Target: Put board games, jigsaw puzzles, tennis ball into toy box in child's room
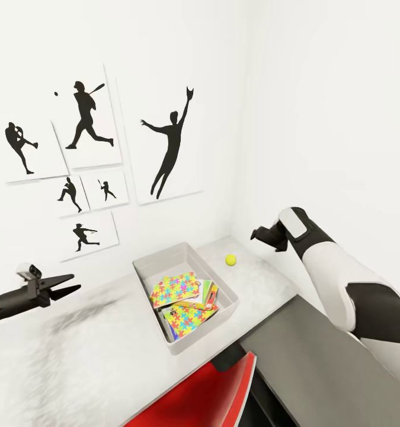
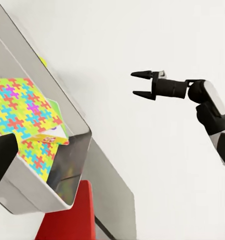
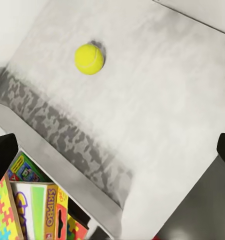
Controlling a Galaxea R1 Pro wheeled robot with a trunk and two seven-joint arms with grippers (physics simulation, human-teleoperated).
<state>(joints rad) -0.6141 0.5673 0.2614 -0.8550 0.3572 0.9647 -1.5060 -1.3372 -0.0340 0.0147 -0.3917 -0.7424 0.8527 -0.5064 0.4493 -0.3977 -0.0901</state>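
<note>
The light grey toy box [image 1: 141,267] stands on the white table [image 1: 75,356] near the wall. Inside it lie two jigsaw puzzles [image 1: 176,289], [image 1: 191,314], with board games [image 1: 210,294] stacked among them; a Skip-Bo box [image 3: 51,212] shows on edge. The tennis ball [image 1: 230,260] rests on the table just right of the box. My right gripper [image 1: 260,236] hovers open above and right of the ball [image 3: 89,58]. My left gripper [image 1: 75,282] hangs open and empty, left of the box [image 2: 52,197].
A lower dark grey-topped unit [image 1: 318,367] adjoins the table on the right. A red chair [image 1: 205,397] sits at the table's front edge. Black baseball silhouette pictures [image 1: 170,142] hang on the white wall behind.
</note>
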